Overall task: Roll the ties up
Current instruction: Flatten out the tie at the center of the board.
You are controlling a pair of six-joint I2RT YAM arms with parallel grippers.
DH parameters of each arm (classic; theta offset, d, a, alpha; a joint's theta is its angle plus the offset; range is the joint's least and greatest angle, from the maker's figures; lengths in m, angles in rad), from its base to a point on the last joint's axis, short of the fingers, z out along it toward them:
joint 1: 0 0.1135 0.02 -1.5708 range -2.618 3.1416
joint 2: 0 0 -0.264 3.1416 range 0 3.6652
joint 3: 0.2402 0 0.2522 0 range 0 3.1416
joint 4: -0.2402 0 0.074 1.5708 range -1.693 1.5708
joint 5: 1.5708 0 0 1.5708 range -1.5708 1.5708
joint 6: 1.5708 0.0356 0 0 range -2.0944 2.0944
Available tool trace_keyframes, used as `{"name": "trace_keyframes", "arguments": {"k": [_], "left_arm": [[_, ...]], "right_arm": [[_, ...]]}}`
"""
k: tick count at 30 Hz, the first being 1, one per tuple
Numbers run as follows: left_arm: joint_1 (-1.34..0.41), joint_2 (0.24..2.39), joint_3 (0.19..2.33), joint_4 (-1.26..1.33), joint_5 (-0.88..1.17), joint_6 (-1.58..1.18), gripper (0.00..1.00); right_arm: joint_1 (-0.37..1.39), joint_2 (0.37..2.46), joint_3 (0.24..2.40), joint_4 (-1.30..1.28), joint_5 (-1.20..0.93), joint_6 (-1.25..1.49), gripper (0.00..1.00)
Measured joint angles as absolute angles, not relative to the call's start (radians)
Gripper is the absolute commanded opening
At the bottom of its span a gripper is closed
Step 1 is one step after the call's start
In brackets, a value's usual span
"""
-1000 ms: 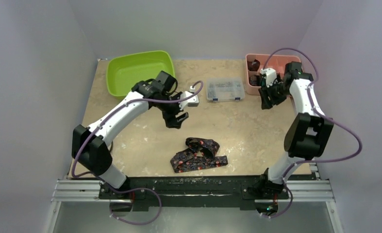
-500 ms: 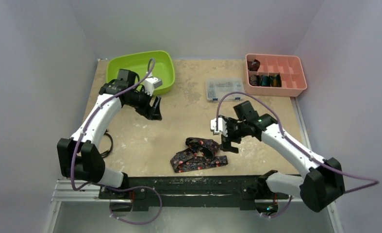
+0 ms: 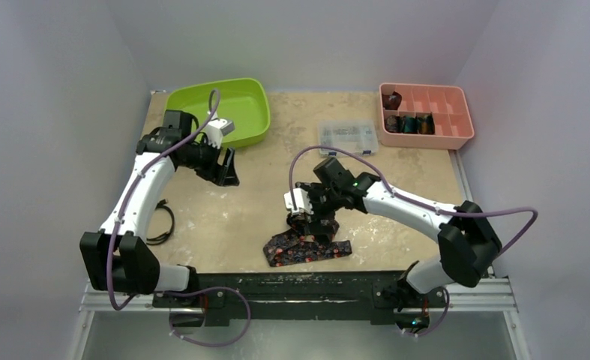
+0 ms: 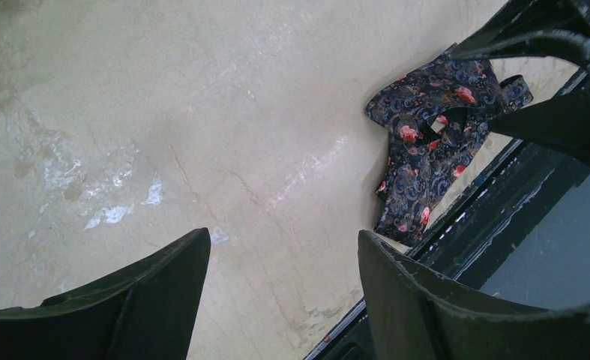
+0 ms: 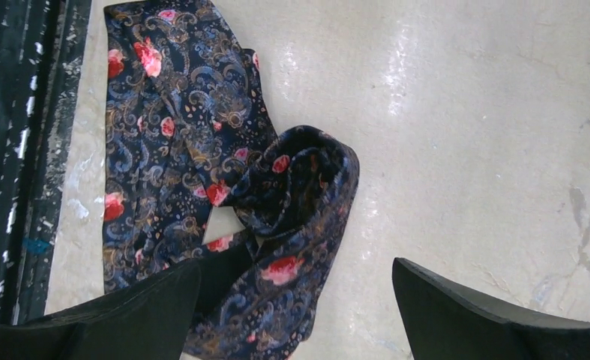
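— Where was the tie [image 3: 306,244]?

— At the near edge of the table [image 3: 396,187], about midway between the two bases and just beside the black rail. It lay unrolled in a crumpled, folded heap: dark cloth with red-pink flowers. The other ties, the rolled coils [image 3: 408,124], sat in the pink tray [image 3: 456,127] at the far right corner, well apart from it.

— And the right arm?

— Its elbow stood out to the right near the table's edge, and the forearm stretched leftward and low across to the middle. The right gripper [image 3: 312,221] pointed down over the far end of the heap. Its fingers stood wide apart with nothing clamped between them. In the wrist view, the right gripper [image 5: 295,264] straddled a bunched loop of the tie [image 5: 179,135], with one finger over the cloth and the other over bare table. I could not tell whether it touched the fabric.

— The left arm?

— Folded back on its own side. The elbow was low by the near left corner and the forearm rose toward the green bin [image 3: 194,109]. The left gripper [image 3: 224,171] hung just in front of that bin, angled down toward the table, well apart from the tie. Its wrist view showed the left gripper [image 4: 283,236] with fingers parted and only bare tabletop between them. The tie [image 4: 426,142] lay off toward the upper right of that view.

— Anything else on the table?

— A clear plastic box [image 3: 344,138] toward the back, between bin and tray.
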State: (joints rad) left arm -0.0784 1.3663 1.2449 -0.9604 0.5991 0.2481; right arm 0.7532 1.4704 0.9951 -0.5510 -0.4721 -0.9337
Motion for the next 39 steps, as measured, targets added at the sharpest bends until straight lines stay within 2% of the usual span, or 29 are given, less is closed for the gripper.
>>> {"name": "trace_keyframes", "arguments": {"k": [4,7,13,15,21,28,32,39], "left_arm": [[-0.063,1.357,1.24,-0.954,0.602,0.241,0.71],[-0.059,1.338,1.225,-0.95,0.606,0.227,0.71],[-0.056,1.292,1.208,-0.94,0.636,0.227,0.71],[-0.053,1.266,1.188,-0.931,0.652,0.229,0.7],[-0.091,1.238,1.163,-0.928,0.687,0.318,0.68],[-0.511,1.216,1.047,-0.876,0.548,0.546,0.66],[-0.675,1.34,1.093,-0.852,0.503,0.616,0.66],[-0.954,1.676,1.338,-0.728,0.467,0.622,0.66]], "right_arm": [[0.807,1.502,0.954,-0.458,-0.398,-0.872,0.87],[0.811,1.553,0.936,-0.412,-0.342,-0.839,0.76],[0.797,1.642,0.91,-0.324,-0.229,-0.797,0.14],[0.772,1.651,0.911,-0.324,-0.23,-0.782,0.0],[0.576,1.709,1.026,-0.421,-0.233,-0.765,0.0],[0.347,1.757,1.081,-0.563,-0.222,-0.764,0.0],[0.271,1.726,1.047,-0.622,-0.218,-0.759,0.0],[0.175,1.724,1.045,-0.703,-0.229,-0.73,0.0]]}}
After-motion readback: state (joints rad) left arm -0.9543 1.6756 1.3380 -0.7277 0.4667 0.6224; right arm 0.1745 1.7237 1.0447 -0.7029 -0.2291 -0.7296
